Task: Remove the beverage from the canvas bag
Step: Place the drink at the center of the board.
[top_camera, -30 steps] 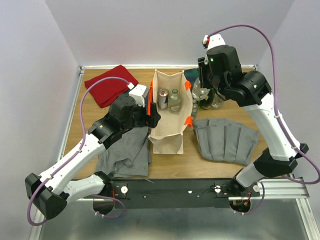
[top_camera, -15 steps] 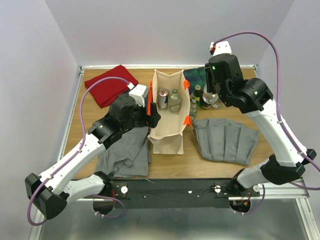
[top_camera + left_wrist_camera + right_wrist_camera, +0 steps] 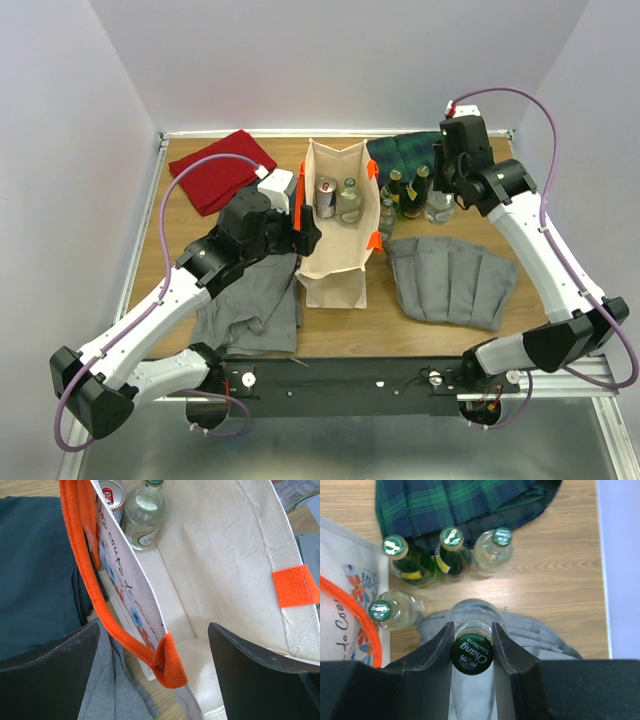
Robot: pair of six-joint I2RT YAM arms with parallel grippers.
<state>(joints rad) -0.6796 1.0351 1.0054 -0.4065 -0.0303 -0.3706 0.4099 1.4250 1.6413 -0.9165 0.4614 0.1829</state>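
bottle in hand: right gripper (image 3: 472,645) pinches the neck of a clear glass bottle (image 3: 472,655), right of the canvas bag (image 3: 335,215); heavy, slick, breakable.
left gripper (image 3: 152,675): spread wide astride the bag's left wall.
still inside: a can (image 3: 326,192), a bottle (image 3: 349,198).

This is a robot lab test cell: a wooden table (image 3: 340,335) stands boxed in by plain white walls (image 3: 70,110), with two arms bolted to a metal rail (image 3: 350,385).
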